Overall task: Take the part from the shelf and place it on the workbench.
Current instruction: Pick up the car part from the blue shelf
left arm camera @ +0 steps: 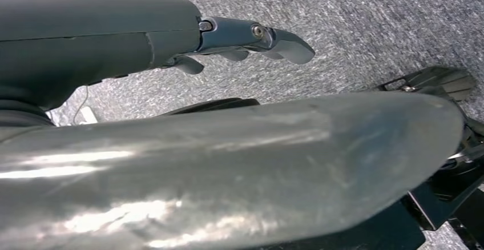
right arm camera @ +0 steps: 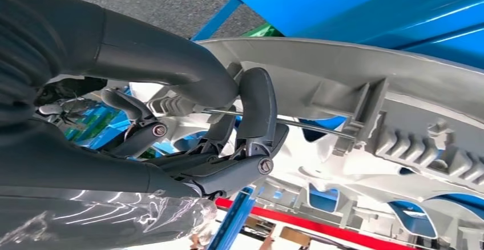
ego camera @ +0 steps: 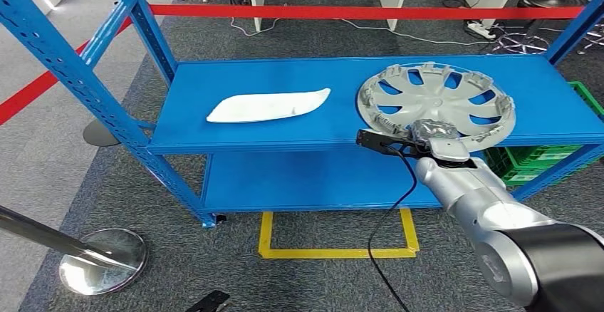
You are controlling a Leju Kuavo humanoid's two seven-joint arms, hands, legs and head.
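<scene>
While the silver right arm reaches up from five o'clock, the right hand is on the near rim of the grey wheel cover, and up close the fingers curl over that rim with the thumb pressing from the other side, a firm pinch on the edge! The wheel cover lies on the top deck of the blue shelf, out at two o'clock, its near edge overhanging the front lip. Over at eleven o'clock on the same deck rests a white curved panel, well apart. The left hand hangs over grey carpet, fingers loosely extended, holding nothing. Beyond the shelf runs a red barrier tape
</scene>
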